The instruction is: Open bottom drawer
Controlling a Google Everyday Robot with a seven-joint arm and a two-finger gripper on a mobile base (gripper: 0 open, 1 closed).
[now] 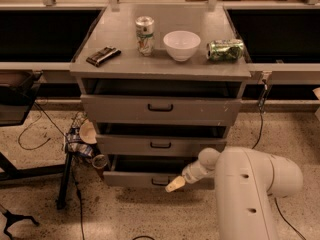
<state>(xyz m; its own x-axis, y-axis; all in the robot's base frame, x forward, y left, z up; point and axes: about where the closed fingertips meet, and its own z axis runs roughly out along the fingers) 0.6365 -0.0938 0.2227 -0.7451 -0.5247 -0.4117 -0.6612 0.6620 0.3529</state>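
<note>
The bottom drawer (pixel 132 178) is the lowest of three grey drawer fronts, with a small black bar handle (pixel 159 182). It stands pulled out a little, with a dark gap above its front. The middle drawer (pixel 160 145) and the taller top drawer (pixel 160 108) above it also stand slightly out. My gripper (pixel 174 184) reaches in from the right on a white arm (pixel 245 194), and its cream tip is right at the bottom drawer's handle. The tip hides part of the handle.
On the cabinet top (pixel 120 39) stand an upright can (pixel 145 35), a white bowl (pixel 181 45), a can on its side (pixel 225 49) and a dark flat bar (pixel 103 55). Cables, clutter and a black stand leg (pixel 65 176) lie on the floor at the left.
</note>
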